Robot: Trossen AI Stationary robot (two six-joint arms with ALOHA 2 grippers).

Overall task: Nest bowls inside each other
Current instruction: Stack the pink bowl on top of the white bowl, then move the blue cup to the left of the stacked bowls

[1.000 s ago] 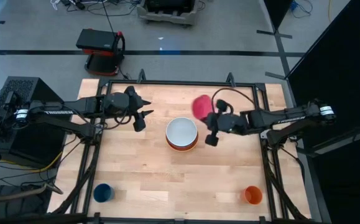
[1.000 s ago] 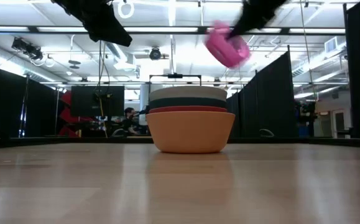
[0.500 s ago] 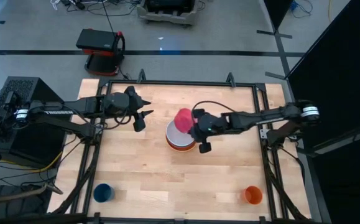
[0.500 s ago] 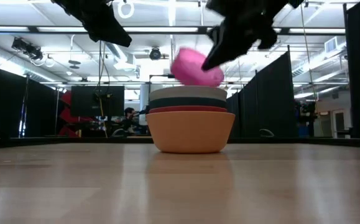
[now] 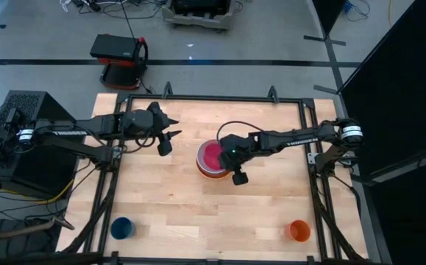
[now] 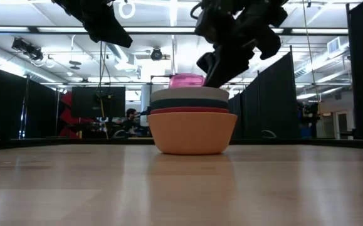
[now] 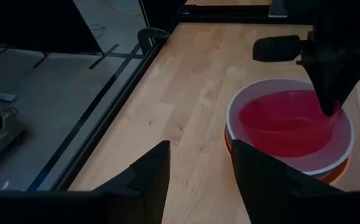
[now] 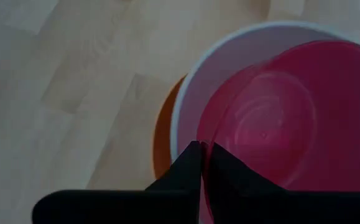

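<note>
We have the pink bowl (image 5: pixel 211 155) down inside the white bowl (image 7: pixel 242 142), which tops the stack (image 6: pixel 192 129) at the middle of the counter (image 5: pixel 183 213). The low view shows the stack from below up as yellow-orange, red, dark teal and white, with the pink rim showing a little above the white one. It looks not quite seated yet.

Our right tool (image 5: pixel 229 155) is pinched shut on the pink bowl's rim. In the high view it grips at the bowl's 3 o'clock edge, and the right arm reaches in from 3 o'clock. So the bowl lies toward 9 o'clock from the tool, and the tool stands over the stack's 3 o'clock side. The bowl is round, so it has no long axis to line up; what counts is its centre against the white bowl's centre. From the right wrist view the pink bowl seems offset within the white one, with a crescent of white wall bare on one side.

We judge the coming move to be a release and a lift clear, back toward 3 o'clock. If the bowl is let go off-centre, it may settle tilted.

Our left tool (image 5: pixel 167 132) waits at 9 o'clock of the stack, apart from it, fingers partly apart and holding nothing. The right arm is plainly the nearer one.
</note>
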